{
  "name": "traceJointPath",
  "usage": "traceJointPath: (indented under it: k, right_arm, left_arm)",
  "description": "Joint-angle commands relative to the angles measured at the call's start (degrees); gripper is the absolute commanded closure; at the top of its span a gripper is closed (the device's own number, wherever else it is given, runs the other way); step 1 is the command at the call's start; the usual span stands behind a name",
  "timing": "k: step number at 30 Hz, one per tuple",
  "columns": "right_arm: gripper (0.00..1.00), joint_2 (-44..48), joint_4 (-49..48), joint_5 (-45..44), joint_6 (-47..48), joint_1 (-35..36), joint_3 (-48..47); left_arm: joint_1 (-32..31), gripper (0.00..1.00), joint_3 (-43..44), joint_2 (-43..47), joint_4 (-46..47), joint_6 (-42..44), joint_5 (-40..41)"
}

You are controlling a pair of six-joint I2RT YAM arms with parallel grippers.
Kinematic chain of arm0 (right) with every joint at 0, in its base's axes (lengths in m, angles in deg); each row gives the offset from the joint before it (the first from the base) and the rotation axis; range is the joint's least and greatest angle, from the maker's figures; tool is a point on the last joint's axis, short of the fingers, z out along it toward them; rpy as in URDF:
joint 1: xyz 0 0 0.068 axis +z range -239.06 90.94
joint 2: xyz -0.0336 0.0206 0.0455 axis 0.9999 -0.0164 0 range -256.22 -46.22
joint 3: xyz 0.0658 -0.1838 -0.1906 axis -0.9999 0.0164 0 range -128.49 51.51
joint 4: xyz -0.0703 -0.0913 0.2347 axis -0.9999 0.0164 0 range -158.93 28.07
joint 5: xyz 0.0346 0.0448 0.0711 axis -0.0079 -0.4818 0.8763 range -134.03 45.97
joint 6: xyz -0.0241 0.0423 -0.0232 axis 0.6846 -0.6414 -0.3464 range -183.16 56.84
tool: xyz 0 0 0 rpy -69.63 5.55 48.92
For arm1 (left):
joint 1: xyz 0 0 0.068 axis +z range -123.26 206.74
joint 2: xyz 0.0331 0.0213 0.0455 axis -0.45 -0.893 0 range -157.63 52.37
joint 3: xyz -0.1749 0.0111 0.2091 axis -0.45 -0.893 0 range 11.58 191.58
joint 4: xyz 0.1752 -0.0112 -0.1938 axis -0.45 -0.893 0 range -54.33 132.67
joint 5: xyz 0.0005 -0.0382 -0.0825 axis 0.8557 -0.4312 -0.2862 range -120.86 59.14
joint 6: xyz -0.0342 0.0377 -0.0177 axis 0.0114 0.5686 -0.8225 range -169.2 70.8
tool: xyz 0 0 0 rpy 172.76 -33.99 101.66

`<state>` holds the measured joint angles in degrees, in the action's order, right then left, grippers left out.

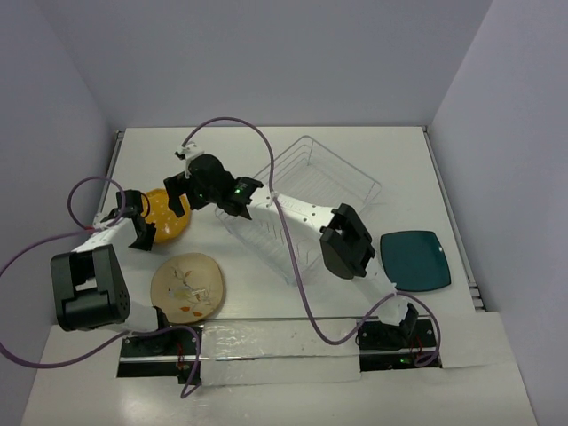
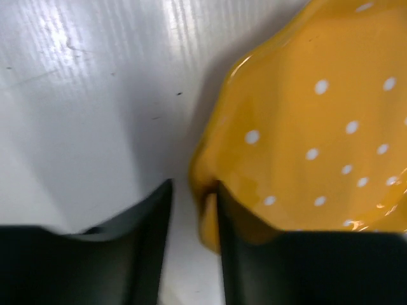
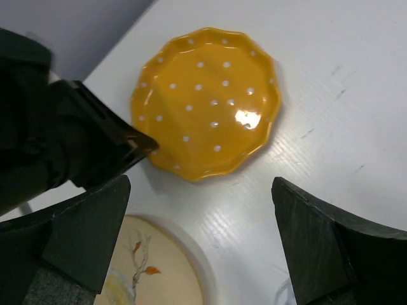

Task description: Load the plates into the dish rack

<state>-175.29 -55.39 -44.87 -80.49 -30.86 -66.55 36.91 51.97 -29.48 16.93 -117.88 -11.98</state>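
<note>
The orange-yellow dotted plate [image 1: 169, 217] lies on the table at the left, seen close in the left wrist view [image 2: 305, 114] and the right wrist view [image 3: 206, 101]. My left gripper [image 1: 144, 219] is at its left edge; its jaws [image 2: 194, 241] straddle the rim, one finger over the plate, a gap left on the other side. My right gripper [image 1: 182, 197] hovers wide open and empty [image 3: 203, 248] just above that plate. The beige patterned plate [image 1: 188, 287] lies nearer me. The dark teal plate [image 1: 414, 259] lies at the right. The wire dish rack [image 1: 311, 191] stands mid-table.
The right arm reaches across over the rack's near side. Purple cables loop over the table's left and middle. Walls enclose the table at the back, left and right.
</note>
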Motion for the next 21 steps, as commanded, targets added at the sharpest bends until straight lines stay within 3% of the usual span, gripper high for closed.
traceJointPath:
  k: [1, 2, 3, 10, 17, 21]
  right_arm:
    - [0.00, -2.8, -1.1, -0.3, -3.4, -1.7, -5.5]
    - [0.00, -4.6, -1.2, -0.7, -4.0, -1.9, -7.7]
    - [0.00, -5.3, -1.2, -1.2, -4.5, -2.0, -9.2]
    - [0.00, -16.7, -2.2, -4.0, -10.1, -3.8, -20.4]
    - [0.00, -19.6, -5.3, 2.2, -19.9, -8.1, -19.7]
    - [0.00, -18.2, -5.3, 3.0, -18.8, -8.4, -18.1]
  left_arm:
    - [0.5, 0.81, 3.1, -3.2, 0.7, 1.7, 0.4]
    - [0.5, 0.94, 3.8, -3.6, 0.3, 2.0, 0.0]
    - [0.5, 0.99, 4.4, -3.6, -0.1, 2.1, -0.1]
    - [0.5, 1.00, 3.9, 1.1, 0.7, 4.0, -2.7]
    - [0.5, 1.00, 2.6, 9.7, 0.4, 4.8, -5.0]
    - [0.4, 1.00, 2.9, 13.2, 0.2, 4.8, -5.0]
